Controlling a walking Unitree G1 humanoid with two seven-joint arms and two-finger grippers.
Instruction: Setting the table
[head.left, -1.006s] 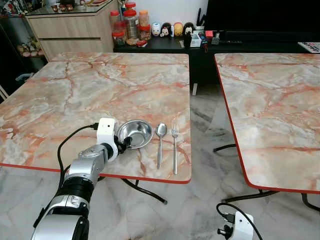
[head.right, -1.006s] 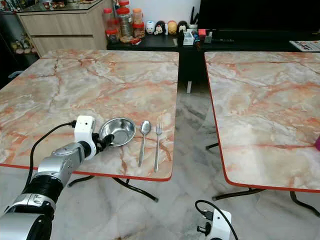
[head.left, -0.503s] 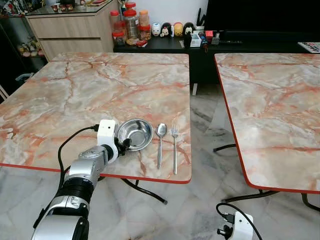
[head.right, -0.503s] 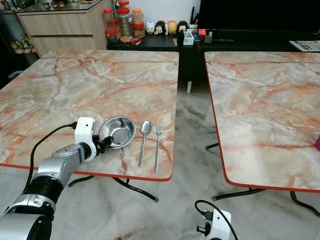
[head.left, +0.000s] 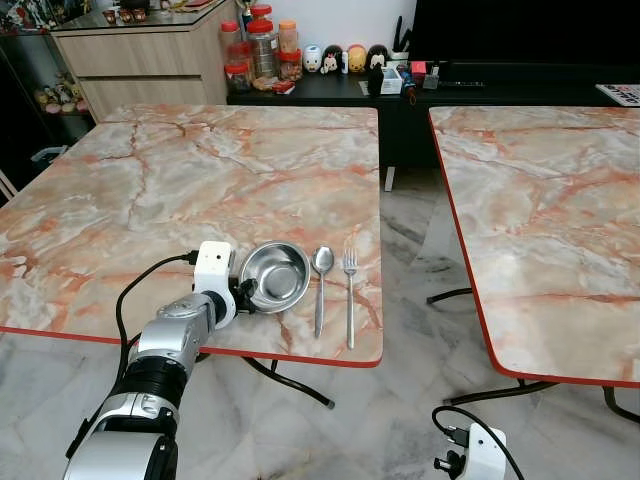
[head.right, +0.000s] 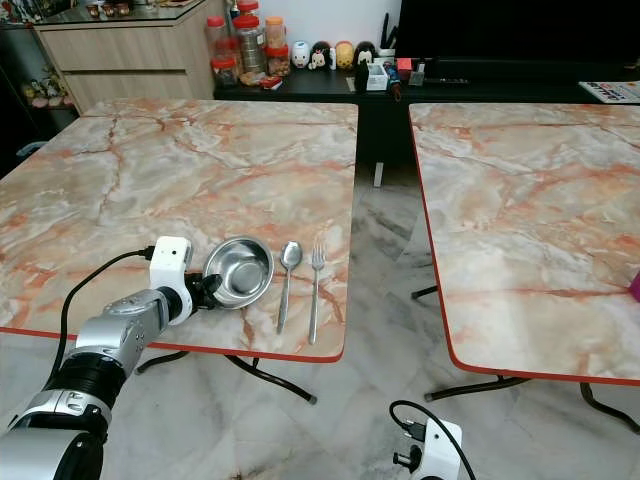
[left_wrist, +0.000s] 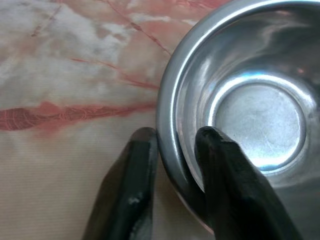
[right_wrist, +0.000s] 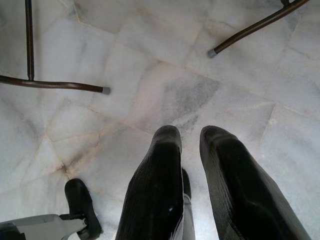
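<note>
Left wrist view: steel bowl (left_wrist: 250, 110) rim pinched by left gripper (left_wrist: 172, 137), one finger inside, one outside. Bowl tilted on marble table (head.left: 150, 190). Spoon (head.left: 321, 285) and fork (head.left: 349, 295) just beyond bowl. Right gripper (right_wrist: 187, 137) hangs over floor, fingers slightly parted, empty.

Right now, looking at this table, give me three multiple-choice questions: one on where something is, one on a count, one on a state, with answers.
1. Where does the spoon lie?
A. Between bowl and fork
B. Inside the bowl
C. On the floor

2. How many pieces of cutlery lie on the table?
A. One
B. Two
C. Four

3. What is the left gripper doing?
A. Hanging idle
B. Holding the fork
C. Pinching the bowl's rim

Answers: 1 A, the spoon lies right of the bowl and left of the fork. 2 B, one spoon and one fork. 3 C, one finger sits inside the rim and one outside.
</note>
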